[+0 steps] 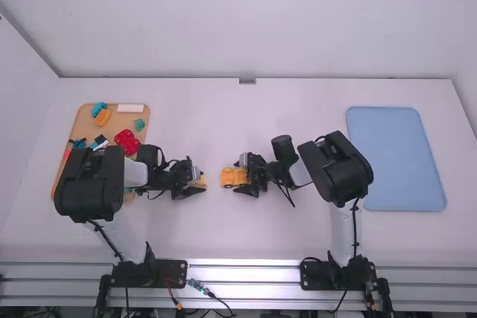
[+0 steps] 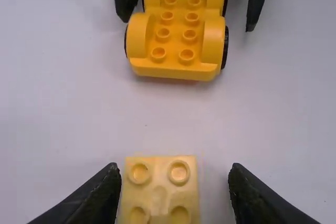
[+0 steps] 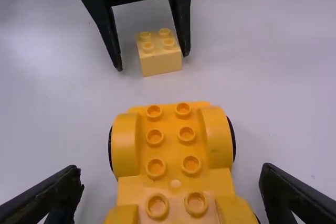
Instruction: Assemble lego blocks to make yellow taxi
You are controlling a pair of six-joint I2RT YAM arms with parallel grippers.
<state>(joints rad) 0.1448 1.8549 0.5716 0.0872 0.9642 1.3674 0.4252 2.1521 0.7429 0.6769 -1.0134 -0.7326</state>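
Observation:
Near the table's middle, my left gripper (image 1: pixel 200 182) stands around a pale yellow block (image 1: pixel 201 181). In the left wrist view the fingers of my left gripper (image 2: pixel 172 182) are apart, with gaps to both sides of the four-studded block (image 2: pixel 159 190). Just right of it, the orange-yellow car base (image 1: pixel 232 177) rests on the table, my right gripper (image 1: pixel 242 178) at its right end. In the right wrist view my right gripper (image 3: pixel 171 182) is spread wide beside the studded car base (image 3: pixel 173 156), touching neither side. The pale block (image 3: pixel 159 53) lies ahead of the base.
At the far left a wooden tray (image 1: pixel 83 121) holds a red block (image 1: pixel 127 141), an orange block (image 1: pixel 103 118), a white block (image 1: pixel 130 108) and several others, partly under the left arm. A blue tray (image 1: pixel 396 158) lies at the right.

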